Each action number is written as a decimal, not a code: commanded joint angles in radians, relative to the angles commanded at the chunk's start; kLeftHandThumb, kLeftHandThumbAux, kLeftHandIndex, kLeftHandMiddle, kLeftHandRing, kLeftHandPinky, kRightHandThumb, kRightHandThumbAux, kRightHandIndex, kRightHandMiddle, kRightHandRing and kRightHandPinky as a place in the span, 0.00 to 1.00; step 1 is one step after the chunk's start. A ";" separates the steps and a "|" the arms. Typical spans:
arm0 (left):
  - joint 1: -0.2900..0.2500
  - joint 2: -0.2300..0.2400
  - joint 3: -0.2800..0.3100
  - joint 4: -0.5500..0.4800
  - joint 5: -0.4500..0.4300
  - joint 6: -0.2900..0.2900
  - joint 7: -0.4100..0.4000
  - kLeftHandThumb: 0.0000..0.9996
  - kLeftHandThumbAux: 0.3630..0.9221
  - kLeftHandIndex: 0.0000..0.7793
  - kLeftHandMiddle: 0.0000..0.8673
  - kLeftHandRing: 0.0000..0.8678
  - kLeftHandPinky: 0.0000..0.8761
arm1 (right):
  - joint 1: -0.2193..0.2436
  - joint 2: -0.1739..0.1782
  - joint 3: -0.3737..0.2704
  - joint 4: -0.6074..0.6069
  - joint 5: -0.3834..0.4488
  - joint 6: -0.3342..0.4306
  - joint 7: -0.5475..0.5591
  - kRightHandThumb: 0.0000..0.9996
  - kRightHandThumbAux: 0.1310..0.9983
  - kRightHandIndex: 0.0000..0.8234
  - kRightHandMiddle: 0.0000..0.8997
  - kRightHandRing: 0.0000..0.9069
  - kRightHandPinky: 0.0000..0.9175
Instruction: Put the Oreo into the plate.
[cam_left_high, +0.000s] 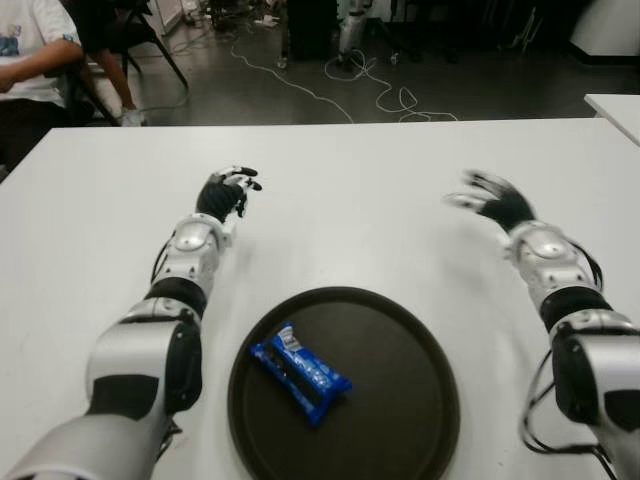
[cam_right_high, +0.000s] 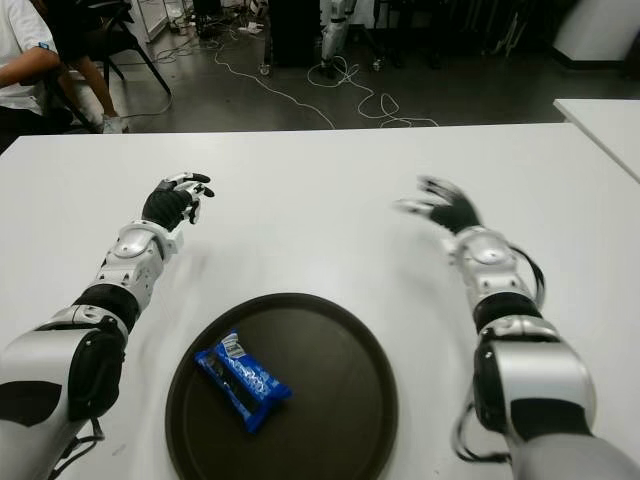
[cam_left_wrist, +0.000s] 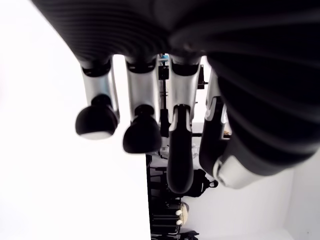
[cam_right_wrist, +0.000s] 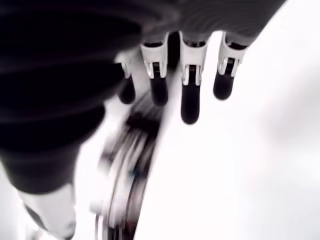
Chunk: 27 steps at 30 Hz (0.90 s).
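Note:
The blue Oreo pack (cam_left_high: 299, 372) lies inside the round dark plate (cam_left_high: 400, 400) near the table's front edge, left of the plate's centre. My left hand (cam_left_high: 228, 190) is up over the white table beyond and left of the plate, fingers relaxed and holding nothing. My right hand (cam_left_high: 487, 198) is beyond and right of the plate, fingers spread, nothing in it. In the right wrist view the fingers (cam_right_wrist: 190, 95) hang straight over the bare tabletop. In the left wrist view the fingers (cam_left_wrist: 142, 135) are loosely bent with nothing between them.
The white table (cam_left_high: 350, 190) stretches wide behind the plate. A seated person (cam_left_high: 25, 60) is at the far left corner. Cables (cam_left_high: 380, 95) lie on the dark floor beyond the table. Another white table's corner (cam_left_high: 620, 110) shows far right.

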<state>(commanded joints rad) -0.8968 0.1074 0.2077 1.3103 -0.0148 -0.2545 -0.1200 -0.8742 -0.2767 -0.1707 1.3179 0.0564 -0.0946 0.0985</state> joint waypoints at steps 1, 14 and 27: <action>0.000 0.000 -0.002 0.000 0.003 -0.001 0.001 0.85 0.54 0.52 0.63 0.90 0.93 | -0.003 0.006 -0.002 0.000 -0.002 0.001 -0.009 0.00 0.71 0.27 0.35 0.39 0.45; 0.002 0.007 -0.043 -0.001 0.039 -0.009 0.002 0.85 0.54 0.53 0.67 0.83 0.85 | 0.003 0.036 -0.002 0.000 -0.026 -0.017 -0.016 0.00 0.67 0.24 0.31 0.34 0.38; -0.006 0.013 -0.054 0.003 0.047 0.020 0.007 0.83 0.57 0.46 0.58 0.61 0.69 | 0.004 0.043 -0.018 0.000 -0.023 -0.016 -0.041 0.00 0.63 0.18 0.24 0.25 0.27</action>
<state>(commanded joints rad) -0.9025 0.1201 0.1537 1.3132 0.0323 -0.2347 -0.1130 -0.8706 -0.2339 -0.1890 1.3183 0.0339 -0.1105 0.0573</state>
